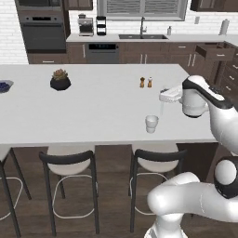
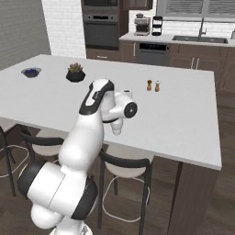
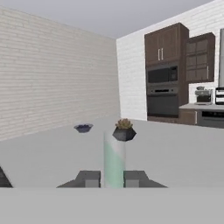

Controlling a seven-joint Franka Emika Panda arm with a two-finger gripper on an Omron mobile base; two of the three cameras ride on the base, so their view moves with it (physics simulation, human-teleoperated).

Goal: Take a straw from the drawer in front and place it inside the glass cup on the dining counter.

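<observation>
Item 1, left of frame, left base view: long white-topped dining counter [image 1: 93,107] with dark wood base; carries a dark faceted pot with a spiky plant [image 1: 60,81] at upper left and a pair of small orange and dark shakers [image 1: 146,82] nearer centre. Dark-backed stools [image 1: 69,162] stand along its near edge.

Item 2, centre of frame: small clear whitish glass cup [image 1: 151,123], upright, near the counter's front edge.

Item 3, just right of and above the cup: very thin pale whitish straw [image 1: 161,108], long axis close to vertical, hanging down from the hand. Its lower end sits just up and to the right of the cup's rim, apart from it; whether it lies over the mouth in depth cannot be told.

Item 4, right of centre: two-finger gripper [image 1: 163,95] on the white arm, fingers clenched on the straw's upper part. In the hand view the straw [image 3: 113,159] rises as a pale greenish translucent bar between the two dark finger tips [image 3: 89,178].

Item 5, upper right of frame: shallow dark brown wooden drawer [image 1: 214,51], standing open, well apart from the hand.

Judgement: the coming move turns on shifting the straw's lower end slightly leftward and down into the cup's mouth.
</observation>
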